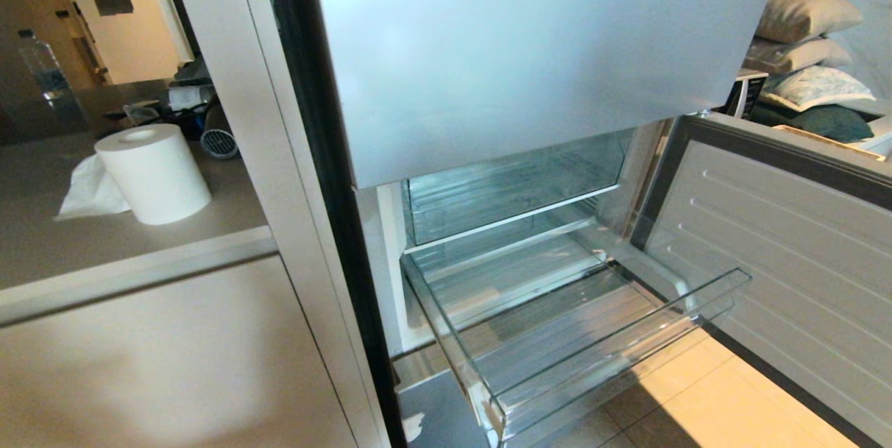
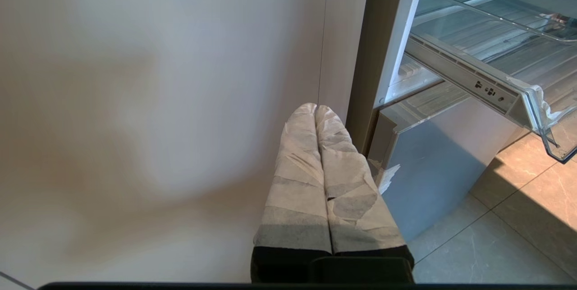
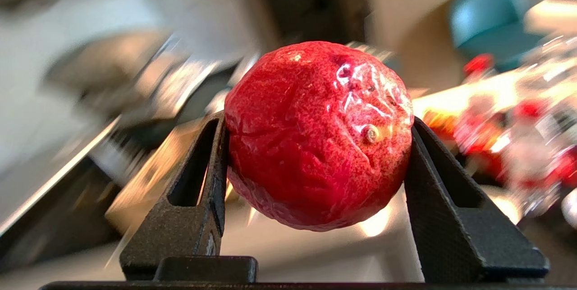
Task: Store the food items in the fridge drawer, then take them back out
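Head view: the fridge drawer (image 1: 578, 350) stands pulled out below the closed upper door, with nothing in it; neither arm shows. A paper roll (image 1: 155, 173) sits on the surface to the left.

Left wrist view: the left claw (image 2: 315, 110) hangs beside a cabinet panel, its wrapped fingers pressed together, holding nothing.

Right wrist view: the right claw (image 3: 318, 121) grips the red fruit (image 3: 318, 134) between both fingers; background blurred.
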You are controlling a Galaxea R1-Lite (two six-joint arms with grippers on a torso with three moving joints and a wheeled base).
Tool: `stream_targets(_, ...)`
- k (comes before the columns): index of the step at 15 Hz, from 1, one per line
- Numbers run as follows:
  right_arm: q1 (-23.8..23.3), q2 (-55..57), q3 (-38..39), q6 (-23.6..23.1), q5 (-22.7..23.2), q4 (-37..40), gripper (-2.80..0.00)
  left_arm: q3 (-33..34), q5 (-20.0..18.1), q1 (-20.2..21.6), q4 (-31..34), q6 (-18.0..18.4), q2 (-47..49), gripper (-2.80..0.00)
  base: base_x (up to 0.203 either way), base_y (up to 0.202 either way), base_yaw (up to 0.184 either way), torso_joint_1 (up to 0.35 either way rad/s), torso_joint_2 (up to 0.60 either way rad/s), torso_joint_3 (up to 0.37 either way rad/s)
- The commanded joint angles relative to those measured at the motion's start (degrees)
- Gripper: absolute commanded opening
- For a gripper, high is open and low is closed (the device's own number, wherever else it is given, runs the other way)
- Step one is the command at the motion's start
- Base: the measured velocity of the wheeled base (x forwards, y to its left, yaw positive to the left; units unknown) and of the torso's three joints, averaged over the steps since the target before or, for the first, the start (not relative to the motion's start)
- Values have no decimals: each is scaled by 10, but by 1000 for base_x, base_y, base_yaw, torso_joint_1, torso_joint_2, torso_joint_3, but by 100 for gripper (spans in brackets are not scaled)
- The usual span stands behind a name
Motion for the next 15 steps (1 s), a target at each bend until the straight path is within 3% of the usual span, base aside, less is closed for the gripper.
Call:
stream_targets(1,-78,140,-38,8,34,-56,-280,1,0,0,0,0,0,-280,0,0,0,0,0,0)
stream_targets(4,-124,250,-79,11,47,-96,-280,1,0,0,0,0,0,-280,0,0,0,0,0,0)
stream_targets(8,-141,386,-121,-12,53,-124,-280,1,0,0,0,0,0,-280,0,0,0,0,0,0)
stream_targets(12,-144,451,-123,-38,98,-127,-280,1,0,0,0,0,0,-280,0,0,0,0,0,0)
stream_targets(15,-151,473,-120,-45,104,-128,-280,1,0,0,0,0,0,-280,0,0,0,0,0,0)
